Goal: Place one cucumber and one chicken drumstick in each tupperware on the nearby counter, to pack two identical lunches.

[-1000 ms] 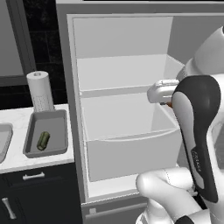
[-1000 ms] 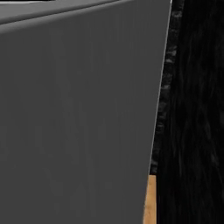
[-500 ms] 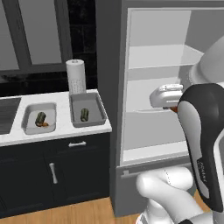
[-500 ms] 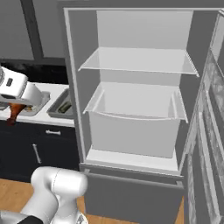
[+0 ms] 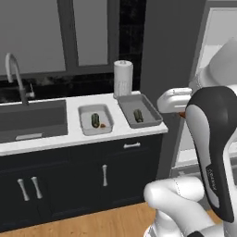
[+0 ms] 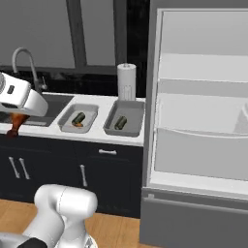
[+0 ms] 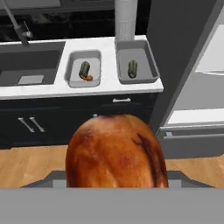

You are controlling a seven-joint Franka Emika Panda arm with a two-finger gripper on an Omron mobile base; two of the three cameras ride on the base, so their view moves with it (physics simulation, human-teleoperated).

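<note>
1. The chicken drumstick (image 7: pixel 116 151) sits pinched in the gripper (image 6: pixel 17 117), the jaws spread around its fat browned body. It hangs out in front of the navy cabinets, well short of the counter (image 5: pixel 71 134).
2. On that counter, the smaller tupperware (image 7: pixel 84 72) lies just right of the sink (image 5: pixel 32 120). It holds a cucumber plus a small orange-brown piece, likely a drumstick.
3. The larger tupperware (image 7: pixel 136 65), just right of the smaller one, holds a cucumber (image 7: pixel 132 68) alone, so this drumstick probably belongs there.
4. Risk: dropping it into the smaller tub would leave the lunches unequal.
5. Risk: the paper towel roll (image 5: pixel 123 78) stands just behind the larger tub; a long reach could knock it.
6. Risk: a high release might bounce the meat onto the counter.
</note>
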